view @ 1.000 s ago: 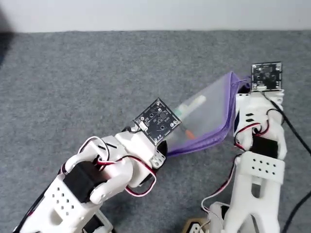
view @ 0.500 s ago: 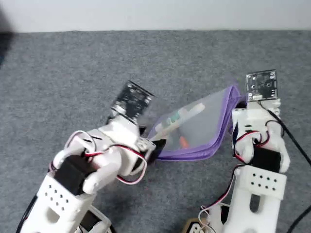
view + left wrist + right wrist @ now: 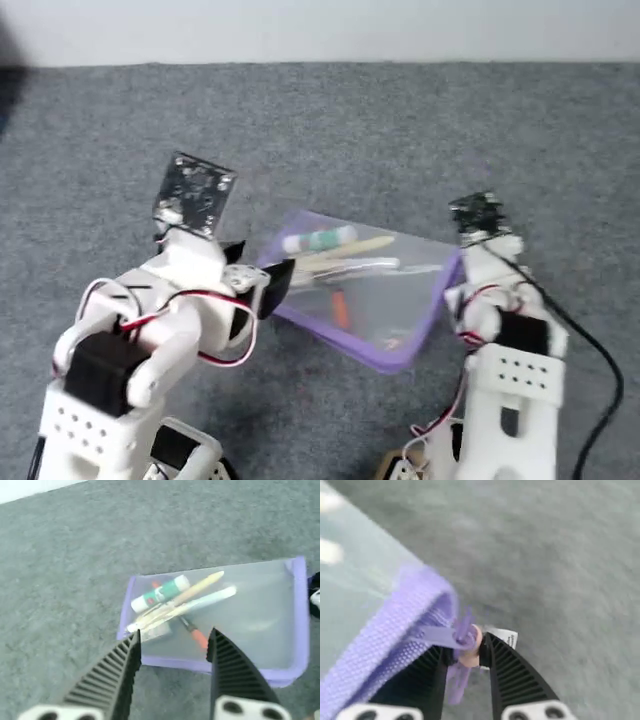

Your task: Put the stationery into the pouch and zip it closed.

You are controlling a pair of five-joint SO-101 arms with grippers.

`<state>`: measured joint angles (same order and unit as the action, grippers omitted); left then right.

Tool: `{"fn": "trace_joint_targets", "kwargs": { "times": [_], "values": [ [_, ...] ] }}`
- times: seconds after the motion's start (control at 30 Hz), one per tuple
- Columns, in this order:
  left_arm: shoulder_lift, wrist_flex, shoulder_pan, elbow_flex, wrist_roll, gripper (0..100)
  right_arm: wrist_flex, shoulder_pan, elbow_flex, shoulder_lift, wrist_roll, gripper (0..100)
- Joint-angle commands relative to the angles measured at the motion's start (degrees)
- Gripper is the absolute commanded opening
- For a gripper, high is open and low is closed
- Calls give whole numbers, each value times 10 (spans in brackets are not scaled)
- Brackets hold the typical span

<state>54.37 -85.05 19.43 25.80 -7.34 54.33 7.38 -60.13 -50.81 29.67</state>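
Close to the right wrist, the purple zipper pull [image 3: 449,636] is being pinched tight by the right gripper [image 3: 465,655], probably for drawing the zip. The left gripper [image 3: 175,636] is being held wide apart, empty, just beside the clear pouch [image 3: 405,305], where a glue stick [image 3: 161,593] and pencils [image 3: 200,586] are being kept. It is being held partly raised over grey carpet [image 3: 400,130], bounded by a white wall [image 3: 320,30] beyond.

The pouch [image 3: 400,345] is held partly raised off the table [image 3: 450,130] at the centre of the high view, between the two arms. Inside it, toward its left end, a glue stick [image 3: 318,240] lies farthest up the frame. Next down are a pencil [image 3: 370,245] and a pen [image 3: 390,264], and a marker [image 3: 340,312] lies lowest. The left gripper [image 3: 172,636] is at the pouch's left edge. The right gripper [image 3: 467,650] is at its right corner, with the zipper pull [image 3: 462,639] between its fingers.
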Motion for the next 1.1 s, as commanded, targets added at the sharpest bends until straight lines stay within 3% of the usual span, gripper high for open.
{"fn": "trace_joint_targets", "kwargs": {
  "times": [0.0,0.17,0.33,0.53,0.63,0.83,0.93,1.07],
  "values": [
    [23,-18,-26,-31,-6,214,-18,-101,0,-9,-47,12],
    [46,-35,-63,-31,-6,214,8,-123,3,-10,-73,99],
    [66,-69,-83,-30,-6,215,101,-65,35,-11,-102,238],
    [106,-61,-82,25,-9,214,227,-22,115,-11,-124,238],
    [138,-37,-82,56,-47,214,283,-10,142,-31,-124,238],
    [178,-13,-82,115,-84,214,319,-14,148,-138,-123,237],
    [194,5,-83,138,-84,213,319,-13,147,-201,-124,196],
    [222,54,-83,163,-84,131,294,-13,147,-259,-160,6]
  ]
}}
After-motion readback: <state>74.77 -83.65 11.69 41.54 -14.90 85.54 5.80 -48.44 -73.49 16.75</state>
